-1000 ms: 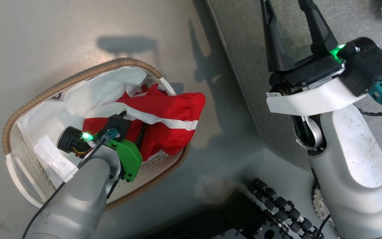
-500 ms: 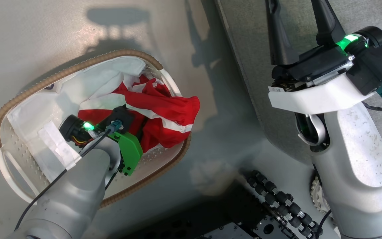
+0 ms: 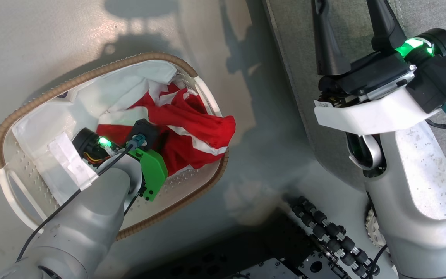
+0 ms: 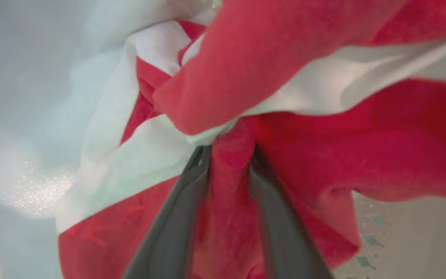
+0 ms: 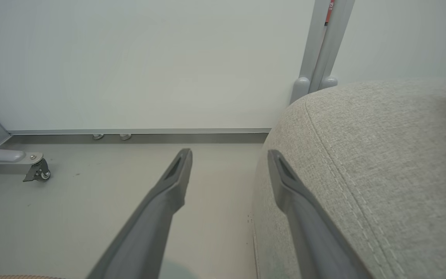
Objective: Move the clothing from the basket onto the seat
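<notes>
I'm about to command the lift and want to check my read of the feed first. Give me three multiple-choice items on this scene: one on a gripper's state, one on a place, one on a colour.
1. The right gripper is: A shut on fabric; B open and empty; C shut and empty.
2. The clothing lies: A in the basket, a part draped over its edge; B wholly outside the basket; C hanging from the right gripper.
3. The basket's rim is: A blue; B black; C brown.

Key:
1. B, its fingers stand apart with nothing between them.
2. A, the red fabric sits inside the basket and spills over one side.
3. C, the woven band reads brown in the head view.
</notes>
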